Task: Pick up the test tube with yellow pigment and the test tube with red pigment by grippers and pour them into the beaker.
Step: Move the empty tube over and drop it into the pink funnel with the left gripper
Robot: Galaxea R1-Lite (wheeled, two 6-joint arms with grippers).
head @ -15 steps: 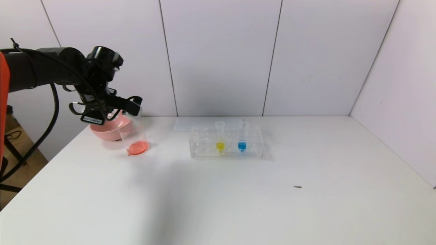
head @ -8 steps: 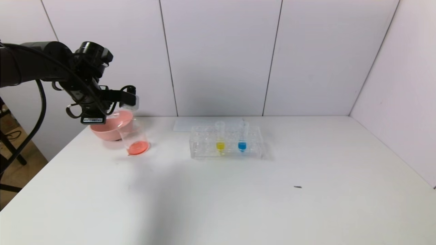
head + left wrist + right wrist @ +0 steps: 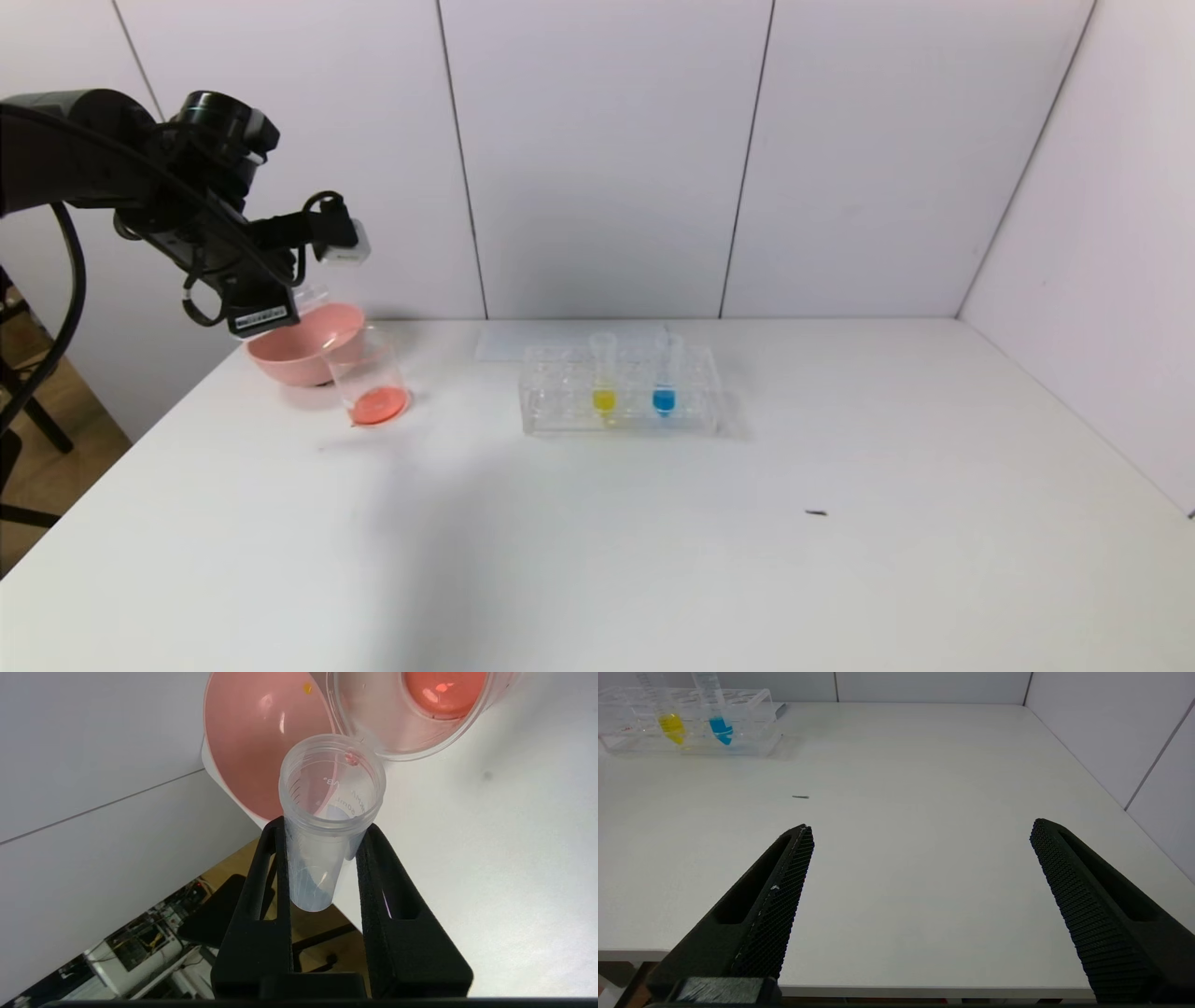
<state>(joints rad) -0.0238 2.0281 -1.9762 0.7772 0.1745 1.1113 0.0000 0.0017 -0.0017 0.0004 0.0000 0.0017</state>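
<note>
At the head view's upper left, the left pincer (image 3: 322, 835) pinches the emptied red tube (image 3: 329, 812), mouth tilted toward the beaker (image 3: 369, 378) below; the yellow tube (image 3: 603, 378) stands upright mid-frame, and the right pincer (image 3: 920, 858) is spread.

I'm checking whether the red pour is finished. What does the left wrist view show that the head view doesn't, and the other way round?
Only the left wrist view: the left gripper is shut on the red tube, which looks emptied, its open mouth toward the bowl.
Only the head view: the yellow tube and blue tube upright in the rack.
Both: the beaker beside the bowl, red liquid at its bottom, on the table.
</note>
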